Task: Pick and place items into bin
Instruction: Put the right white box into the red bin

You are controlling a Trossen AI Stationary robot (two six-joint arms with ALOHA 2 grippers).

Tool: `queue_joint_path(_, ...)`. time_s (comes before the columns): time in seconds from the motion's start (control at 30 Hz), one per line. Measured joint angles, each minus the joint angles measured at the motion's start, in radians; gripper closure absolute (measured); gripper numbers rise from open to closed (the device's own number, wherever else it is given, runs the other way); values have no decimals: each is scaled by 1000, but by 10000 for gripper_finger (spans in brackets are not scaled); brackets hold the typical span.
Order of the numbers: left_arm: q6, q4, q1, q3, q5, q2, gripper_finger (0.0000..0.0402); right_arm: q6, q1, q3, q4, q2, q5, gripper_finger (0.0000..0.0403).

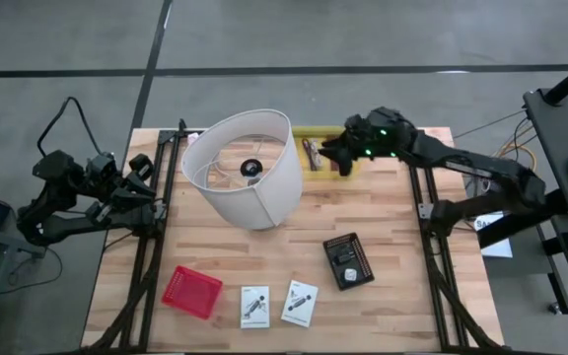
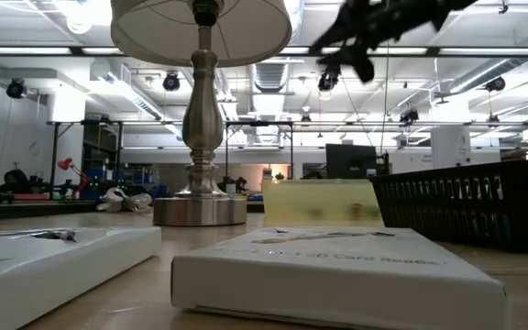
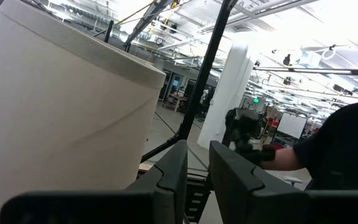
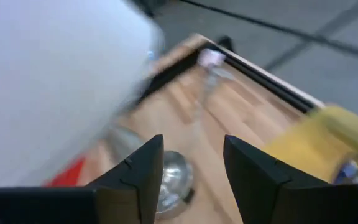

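Observation:
Two white printed boxes [image 1: 254,306] [image 1: 300,302] lie flat near the table's front edge, and they fill the foreground of the low view [image 2: 337,266]. A yellow bin [image 1: 316,136] stands at the far edge with thin pen-like items [image 1: 311,153] inside. My right gripper [image 1: 331,156] hangs open above the bin, beside the lampshade, with nothing between its fingers [image 4: 192,180]. It shows high up in the low view [image 2: 346,55]. My left gripper [image 1: 138,182] waits at the table's left edge. Its fingers stand a narrow gap apart [image 3: 199,174] and hold nothing.
A lamp with a large white shade [image 1: 245,168] stands mid-table on a metal base [image 2: 200,209], close to the bin. A red basket [image 1: 191,292] sits front left and a black mesh basket [image 1: 348,261] front right. The two white boxes lie between them.

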State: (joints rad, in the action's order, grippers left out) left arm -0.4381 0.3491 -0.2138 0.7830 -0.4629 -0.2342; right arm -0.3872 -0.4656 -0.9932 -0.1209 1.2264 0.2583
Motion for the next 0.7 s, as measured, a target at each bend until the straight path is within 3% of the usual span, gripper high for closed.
queue_joint_path(0.33, 1, 0, 0, 0, 0, 0, 350, 45, 254, 0, -64, -186, -79, 259)
queue_joint_path(0.5, 0, 0, 0, 0, 0, 0, 350, 30, 386, 0, -63, -193, -117, 259)
queue_joint_path(0.7, 0, 0, 0, -1, 0, 0, 350, 73, 572, 0, -61, -135, -253, 259)
